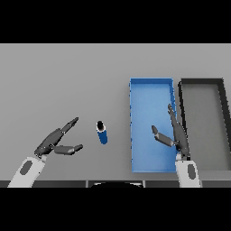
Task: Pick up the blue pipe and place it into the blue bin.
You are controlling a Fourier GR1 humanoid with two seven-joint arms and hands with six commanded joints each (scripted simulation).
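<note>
Pipe (102,132) position, head view: the blue pipe lies free on the grey bench (63,76), to the left of the blue bin (134,135) and clear of its wall. Its dark end points away from the robot; its body runs slightly slantwise toward the lower edge. Nothing touches it.

Bin: a blue rectangular tray, long axis running away from the robot. Nothing lies on the part of its floor that shows. Just beside its right wall stands a black bin (198,81) with a grey floor, of like shape.

Left hand (57,140): located left of the pipe, near it but apart. Fingers are straight and spread, pointing up and toward the pipe; the thumb juts out below them. The hand is open and holds nothing.

Right hand (175,133): located over the right part of the blue bin, at the wall shared with the black bin. Fingers are extended away from the robot, the thumb held out to the left. The hand is open and holds nothing.
</note>
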